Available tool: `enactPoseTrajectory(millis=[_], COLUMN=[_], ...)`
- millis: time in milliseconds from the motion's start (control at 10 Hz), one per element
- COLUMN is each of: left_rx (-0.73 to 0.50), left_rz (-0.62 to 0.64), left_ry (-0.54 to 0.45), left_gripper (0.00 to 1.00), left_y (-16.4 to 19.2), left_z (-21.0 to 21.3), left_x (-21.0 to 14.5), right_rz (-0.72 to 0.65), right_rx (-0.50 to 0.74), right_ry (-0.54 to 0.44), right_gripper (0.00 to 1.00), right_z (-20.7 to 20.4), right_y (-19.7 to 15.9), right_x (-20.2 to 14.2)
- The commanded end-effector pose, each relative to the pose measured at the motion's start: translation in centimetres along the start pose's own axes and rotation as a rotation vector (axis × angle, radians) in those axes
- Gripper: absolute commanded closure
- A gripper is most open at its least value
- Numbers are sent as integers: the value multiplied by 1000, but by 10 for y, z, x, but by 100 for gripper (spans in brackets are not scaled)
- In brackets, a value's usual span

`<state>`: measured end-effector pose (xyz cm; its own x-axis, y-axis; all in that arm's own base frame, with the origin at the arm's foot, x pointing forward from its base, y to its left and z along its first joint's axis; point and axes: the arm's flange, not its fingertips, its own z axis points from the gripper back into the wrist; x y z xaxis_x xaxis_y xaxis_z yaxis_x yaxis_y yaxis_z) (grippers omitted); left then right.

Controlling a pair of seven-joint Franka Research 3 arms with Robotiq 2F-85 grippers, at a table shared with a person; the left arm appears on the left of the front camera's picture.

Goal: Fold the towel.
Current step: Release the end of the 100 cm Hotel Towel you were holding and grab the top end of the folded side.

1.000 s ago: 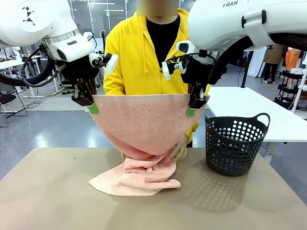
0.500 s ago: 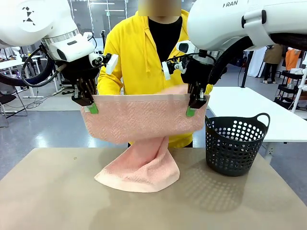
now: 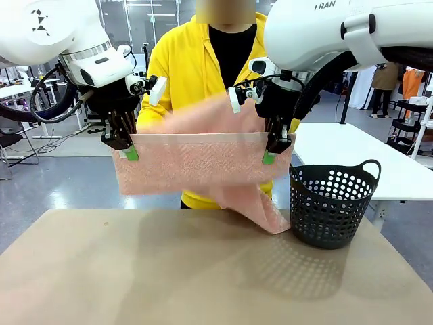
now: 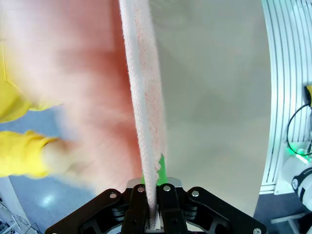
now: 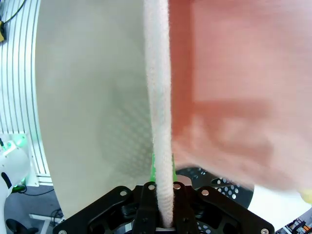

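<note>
Grippers first: the left gripper [image 3: 128, 150] is pressed together on one top corner of the towel [image 3: 203, 166], and the right gripper [image 3: 270, 154] pinches the other corner. The upper hem runs taut and level between them, high above the table [image 3: 135, 271]. Behind this front panel more pink cloth rises, blurred, where the person in the yellow sleeve [image 4: 19, 156] appears to be raising the lower half. One tail hangs down just beside the basket [image 3: 331, 210]. The step in hand looks like bringing the bottom edge up to the held hem. To do it well, both arms should hold the hem level and stretched without sag, so the edges meet squarely, and neither pinch should loosen until the halves line up.
</note>
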<state>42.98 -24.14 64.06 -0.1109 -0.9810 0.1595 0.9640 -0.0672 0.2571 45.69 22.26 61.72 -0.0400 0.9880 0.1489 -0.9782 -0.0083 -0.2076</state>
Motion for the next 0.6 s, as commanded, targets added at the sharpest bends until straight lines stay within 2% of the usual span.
enactPoseTrajectory(millis=[0, 500], left_rx=[1, 1], left_rz=[1, 1], left_ry=[0, 0], left_gripper=[100, 100], left_y=[1, 1], left_z=[0, 0], left_x=[-1, -1], right_rz=[-1, -1], right_rx=[0, 0], right_ry=[2, 2], right_gripper=[100, 100], right_z=[0, 0], right_y=[0, 0], right_x=[-1, -1])
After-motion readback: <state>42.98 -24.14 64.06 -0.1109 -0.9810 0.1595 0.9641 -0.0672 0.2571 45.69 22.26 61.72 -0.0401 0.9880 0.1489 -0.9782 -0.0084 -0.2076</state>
